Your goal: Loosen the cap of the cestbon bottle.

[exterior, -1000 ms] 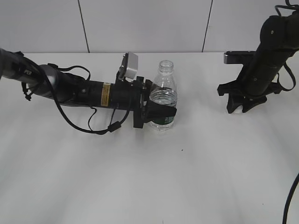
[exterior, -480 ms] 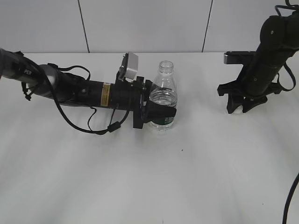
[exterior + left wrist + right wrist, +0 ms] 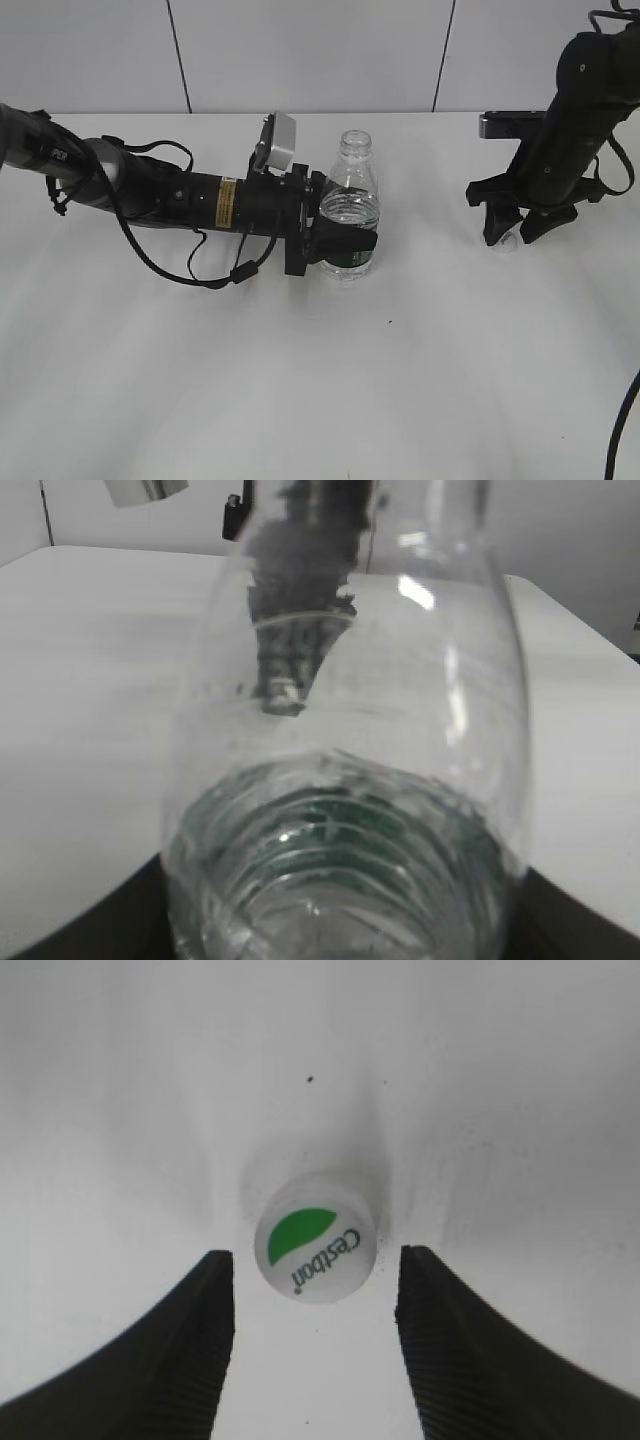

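Observation:
The cestbon bottle (image 3: 349, 210) stands upright mid-table with its mouth uncovered; it fills the left wrist view (image 3: 345, 780). My left gripper (image 3: 345, 245) is shut on its lower body at the green label. The cap (image 3: 315, 1245), white with a green mark, lies on the table in the right wrist view, just beyond and between my fingertips, touching neither. It shows in the exterior view (image 3: 506, 241) under the right arm. My right gripper (image 3: 519, 231) is open above it, fingers (image 3: 190, 1340) spread wide.
The white table (image 3: 400, 380) has a back edge against a grey panelled wall (image 3: 300, 50). A black cable (image 3: 200, 270) loops beside the left arm.
My right gripper has opened wider, and the cap now shows on the table below it. The left arm and bottle have not moved.

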Robot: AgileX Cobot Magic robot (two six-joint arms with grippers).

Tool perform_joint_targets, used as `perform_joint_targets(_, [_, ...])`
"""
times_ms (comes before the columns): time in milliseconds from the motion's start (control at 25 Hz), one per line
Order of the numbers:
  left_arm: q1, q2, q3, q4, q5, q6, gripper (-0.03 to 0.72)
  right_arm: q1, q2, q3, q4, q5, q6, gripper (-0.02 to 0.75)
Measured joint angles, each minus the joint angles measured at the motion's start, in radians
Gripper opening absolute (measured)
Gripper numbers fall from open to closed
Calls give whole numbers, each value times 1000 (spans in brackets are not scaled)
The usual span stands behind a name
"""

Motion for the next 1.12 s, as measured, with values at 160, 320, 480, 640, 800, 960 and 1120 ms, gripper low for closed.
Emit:
perform_joint_targets(160, [0, 0, 0, 0, 0, 0, 403, 0, 2, -63, 0, 75, 0, 402])
perform_joint_targets(320, [0, 0, 0, 0, 0, 0, 403, 0, 2, -159, 2, 149, 0, 402])
perform_joint_targets(480, [0, 0, 0, 0, 0, 0, 403, 0, 2, -231, 3, 207, 0, 402])
perform_joint_targets(640, [0, 0, 0, 0, 0, 0, 403, 0, 2, -258, 4, 222, 1, 402])
perform_joint_targets(800, [0, 0, 0, -5, 0, 0, 403, 0, 2, -259, 3, 230, 0, 402])
perform_joint_targets(960, [0, 0, 0, -11, 0, -2, 445, 0, 2, -259, 3, 242, 0, 402])
perform_joint_targets(1120, [0, 0, 0, -17, 0, -4, 481, 0, 2, -259, 3, 243, 0, 402])
